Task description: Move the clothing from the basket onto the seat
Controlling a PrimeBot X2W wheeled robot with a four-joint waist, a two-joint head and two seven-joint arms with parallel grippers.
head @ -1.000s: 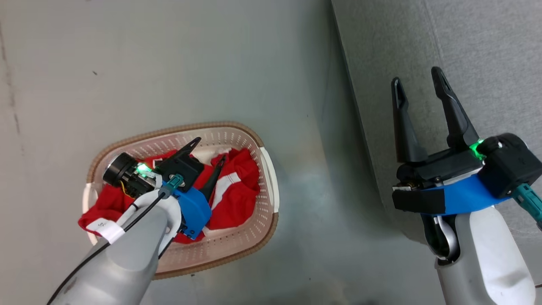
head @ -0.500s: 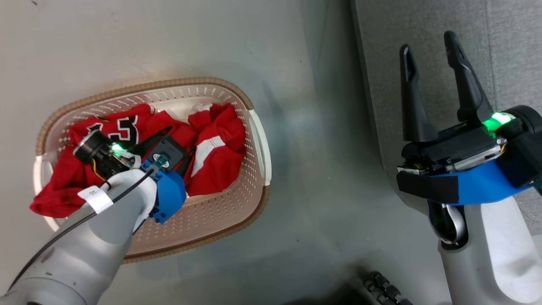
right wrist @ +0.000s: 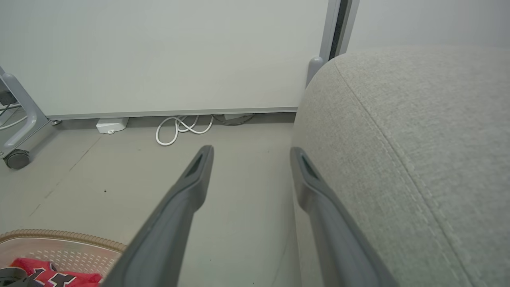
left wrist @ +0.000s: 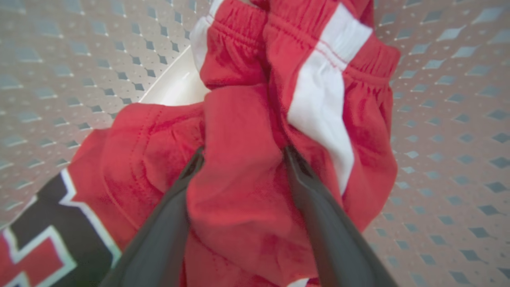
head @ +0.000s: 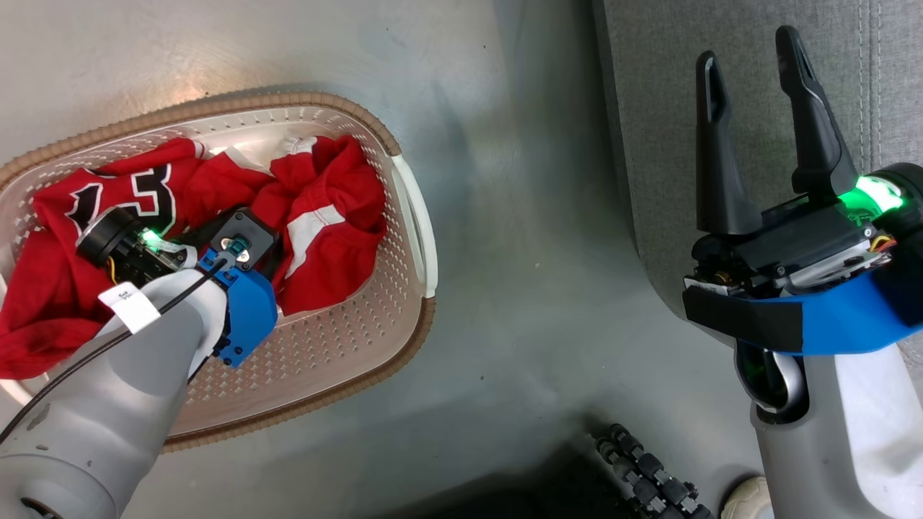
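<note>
Head view: two red garments lie in one basket. The right end effector hangs open above one sofa.

Left wrist view: the left end effector, open, straddles their fabric.

Right wrist view: the sofa is just beside the right end effector, and the basket is well apart from it.

Lab-type test rm: bare grey floor, white partition panel, loose cable coil, castor-wheeled stand, grey sofa.

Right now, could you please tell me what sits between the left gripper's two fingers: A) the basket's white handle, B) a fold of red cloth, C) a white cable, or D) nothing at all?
B: the left wrist view shows a red fold of the clothing bulging between the left gripper's spread fingers, inside the basket.
</note>
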